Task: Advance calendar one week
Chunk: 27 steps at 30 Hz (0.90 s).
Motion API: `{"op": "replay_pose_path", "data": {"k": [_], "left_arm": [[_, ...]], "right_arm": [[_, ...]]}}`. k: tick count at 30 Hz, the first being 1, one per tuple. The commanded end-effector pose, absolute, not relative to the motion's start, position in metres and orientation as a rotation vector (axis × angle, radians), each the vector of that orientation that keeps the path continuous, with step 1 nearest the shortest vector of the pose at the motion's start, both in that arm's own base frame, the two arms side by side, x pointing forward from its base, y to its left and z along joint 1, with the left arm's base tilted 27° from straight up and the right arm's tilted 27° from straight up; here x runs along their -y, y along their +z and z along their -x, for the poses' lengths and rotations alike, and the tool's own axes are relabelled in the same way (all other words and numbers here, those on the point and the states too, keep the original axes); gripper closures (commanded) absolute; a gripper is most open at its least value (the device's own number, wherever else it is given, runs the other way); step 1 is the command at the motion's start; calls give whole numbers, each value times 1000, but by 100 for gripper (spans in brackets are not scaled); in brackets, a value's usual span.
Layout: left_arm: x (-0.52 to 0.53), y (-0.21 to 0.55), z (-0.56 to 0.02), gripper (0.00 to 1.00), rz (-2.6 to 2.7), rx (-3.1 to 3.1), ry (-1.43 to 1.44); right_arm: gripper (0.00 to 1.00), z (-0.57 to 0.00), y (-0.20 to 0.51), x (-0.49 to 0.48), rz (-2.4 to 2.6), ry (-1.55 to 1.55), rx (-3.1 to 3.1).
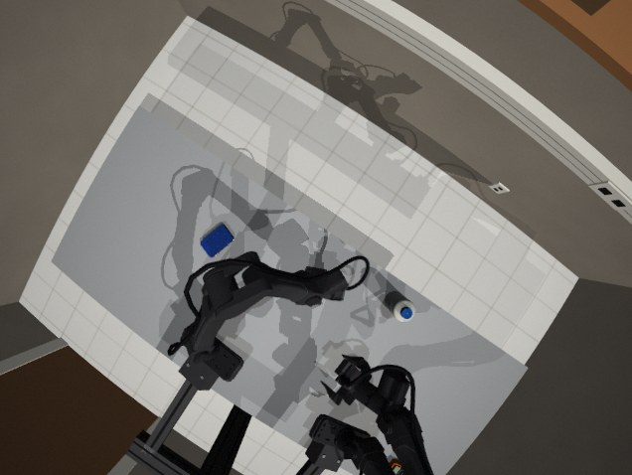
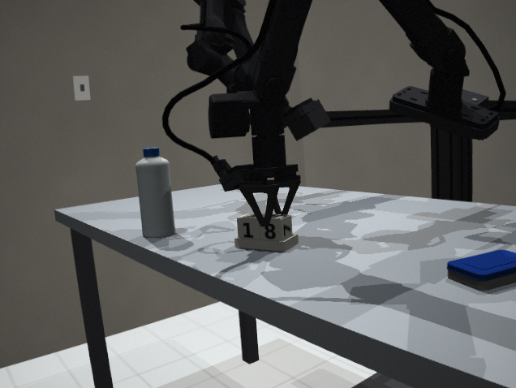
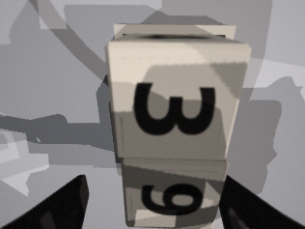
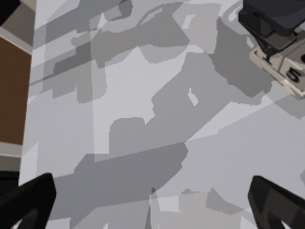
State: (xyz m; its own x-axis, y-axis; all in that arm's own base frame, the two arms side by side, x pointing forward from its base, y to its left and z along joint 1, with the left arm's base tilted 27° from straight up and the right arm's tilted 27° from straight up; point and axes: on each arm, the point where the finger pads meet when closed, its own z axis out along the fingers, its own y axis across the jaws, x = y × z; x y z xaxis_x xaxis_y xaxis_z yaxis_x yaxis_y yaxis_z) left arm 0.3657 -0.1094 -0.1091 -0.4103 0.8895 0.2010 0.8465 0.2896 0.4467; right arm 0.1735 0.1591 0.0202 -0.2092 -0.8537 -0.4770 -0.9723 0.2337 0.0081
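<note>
calendar cubes, seated side by side in the cream tray, left jaws around one

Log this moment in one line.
left gripper: open, at calendar | both cubes: appear seated in tray | right gripper: open, off calendar
</note>
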Motion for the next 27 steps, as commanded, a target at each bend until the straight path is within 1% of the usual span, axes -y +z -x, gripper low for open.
{"op": "replay_pose_path", "data": {"k": [1, 4, 7, 9, 15, 21, 27], "left_arm": [[127, -83, -363, 29, -1646, -2417, 767], [144, -54, -371, 29, -1603, -2389, 755], [152, -33, -362, 29, -1602, -2390, 749], [150, -37, -350, 29, -1635, -2414, 741], [153, -42, -355, 29, -1638, -2392, 692], [158, -34, -359, 29, -1634, -2280, 553], [151, -24, -347, 29, -1638, -2159, 387]], "right_arm": [[0, -173, 32, -164, 1686, 426, -2131], [0, -170, 35, -165, 1686, 426, -2132], [0, -167, 38, -167, 1686, 426, -2133], [0, -165, 40, -167, 1686, 427, -2133], [0, -161, 45, -169, 1686, 427, -2135], [0, -155, 51, -172, 1686, 428, -2137], [0, -149, 57, -174, 1686, 428, -2139]]}}
